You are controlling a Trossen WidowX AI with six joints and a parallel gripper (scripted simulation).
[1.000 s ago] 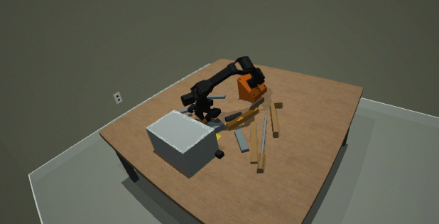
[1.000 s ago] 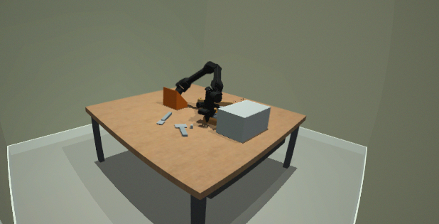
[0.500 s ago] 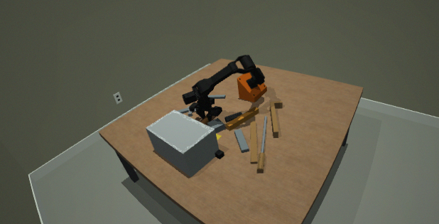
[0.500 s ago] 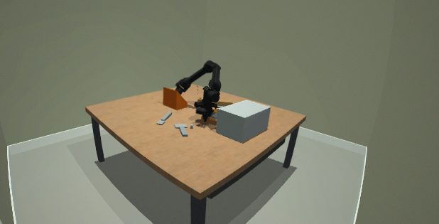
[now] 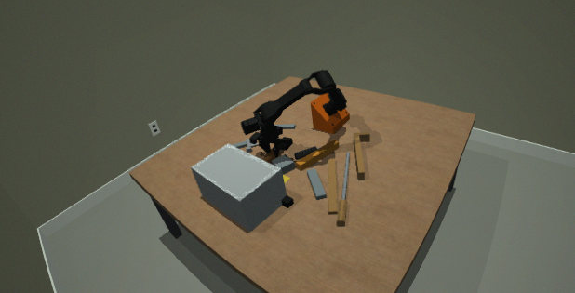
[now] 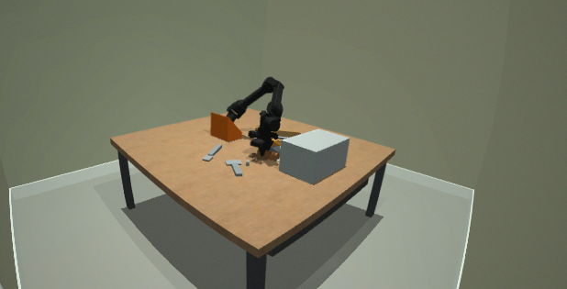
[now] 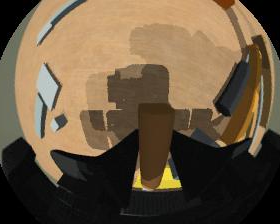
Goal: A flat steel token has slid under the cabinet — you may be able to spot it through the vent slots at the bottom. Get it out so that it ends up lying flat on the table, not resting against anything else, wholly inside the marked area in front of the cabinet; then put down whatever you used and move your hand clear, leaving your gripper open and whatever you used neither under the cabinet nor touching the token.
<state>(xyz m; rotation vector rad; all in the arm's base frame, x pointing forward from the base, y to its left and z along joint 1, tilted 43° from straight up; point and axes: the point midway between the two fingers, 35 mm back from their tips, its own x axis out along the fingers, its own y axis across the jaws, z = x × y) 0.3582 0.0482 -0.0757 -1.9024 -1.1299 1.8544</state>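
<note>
The grey cabinet [image 5: 237, 174] [image 6: 316, 158] stands on the table [image 5: 372, 230] [image 6: 193, 176]. The steel token is not visible in any view. My gripper [image 5: 274, 153] [image 6: 262, 152] [image 7: 152, 132] is low over the table beside the cabinet, shut on a brown wooden handle [image 7: 156, 125]. The handle stands between the fingers in the wrist view; the rest of that tool is mostly hidden. A yellow patch, part of the marked area [image 5: 287, 179] [image 7: 169, 183], shows beside the cabinet and below the handle; the rest is hidden.
A grey block [image 5: 284, 163] lies close to the gripper. A black cylinder [image 5: 305, 153] [image 7: 233, 89], an orange-brown bar [image 5: 318, 155], a grey bar [image 5: 316, 184] and a long wooden-handled rod [image 5: 341, 213] lie beyond. A black block [image 5: 287, 201] is by the cabinet. A T-shaped grey piece [image 6: 236, 167] lies opposite.
</note>
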